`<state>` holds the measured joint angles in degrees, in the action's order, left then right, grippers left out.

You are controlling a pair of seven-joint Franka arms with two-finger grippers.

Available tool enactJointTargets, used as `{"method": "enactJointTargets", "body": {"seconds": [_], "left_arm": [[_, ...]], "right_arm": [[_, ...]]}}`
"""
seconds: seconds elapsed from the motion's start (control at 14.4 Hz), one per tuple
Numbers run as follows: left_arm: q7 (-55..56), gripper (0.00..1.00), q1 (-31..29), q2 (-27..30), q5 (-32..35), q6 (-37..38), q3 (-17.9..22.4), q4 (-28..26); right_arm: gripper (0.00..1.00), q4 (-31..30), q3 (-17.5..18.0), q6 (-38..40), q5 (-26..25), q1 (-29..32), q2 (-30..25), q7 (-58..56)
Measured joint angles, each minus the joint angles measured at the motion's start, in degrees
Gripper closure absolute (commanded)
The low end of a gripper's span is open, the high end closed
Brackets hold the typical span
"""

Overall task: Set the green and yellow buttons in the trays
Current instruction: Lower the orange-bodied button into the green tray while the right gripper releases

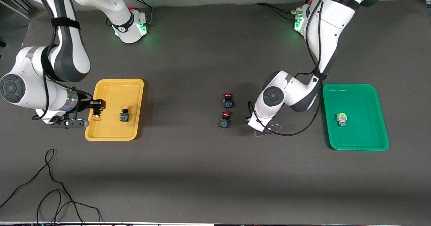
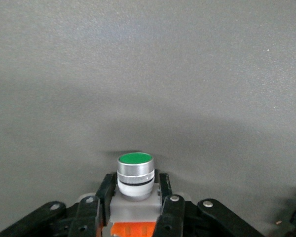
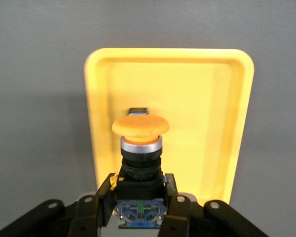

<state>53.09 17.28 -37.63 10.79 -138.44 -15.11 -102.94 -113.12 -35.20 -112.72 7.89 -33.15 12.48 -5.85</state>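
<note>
Yellow tray: mustard plastic, shallow, rounded corners, toward the right arm's end of the table; placed as the drop spot for yellow-capped buttons.
Right gripper: over the yellow tray's edge, clamped on a yellow button; held by the body so the cap points clear of the fingers, probably ready for release into the tray.
Held yellow button, look: broad orange-yellow mushroom cap, silver collar, black barrel, blue base between the fingers.
Placed yellow button: already resting in the yellow tray, same orange cap on a dark blue-black body, just beside the gripper.
Red-capped switches: two, mid-table, one nearer the front camera than the other; black-blue bodies, left alone as not part of the sorting.
Left gripper: low at the table near the red-capped switches, closed on a green button; gripped by the pale grey body, cap pointing away from the wrist, likely for lifting toward the green tray.
Held green button, look: flat green face, shiny silver ring with a dark band, grey block below, orange patch under it.
Green tray: bright green, same shallow shape, toward the left arm's end.
Placed pale button: light grey-green body lying in the green tray; tip colour too small to tell.
</note>
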Motion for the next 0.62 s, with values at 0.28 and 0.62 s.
{"method": "enactJointTargets", "body": {"seconds": [0.28,0.62], "left_arm": [[-2.66,1.00,-0.35,4.92,0.22,7.21,0.43,0.22],[-28.26,1.00,-13.67,14.12,-0.02,18.22,1.13,0.26]], "right_arm": [[1.00,-11.59,-0.97,-16.88,0.00,-0.04,1.10,-5.04],[1.00,-15.37,-0.94,-27.02,0.00,-0.14,5.88,-8.14]]}}
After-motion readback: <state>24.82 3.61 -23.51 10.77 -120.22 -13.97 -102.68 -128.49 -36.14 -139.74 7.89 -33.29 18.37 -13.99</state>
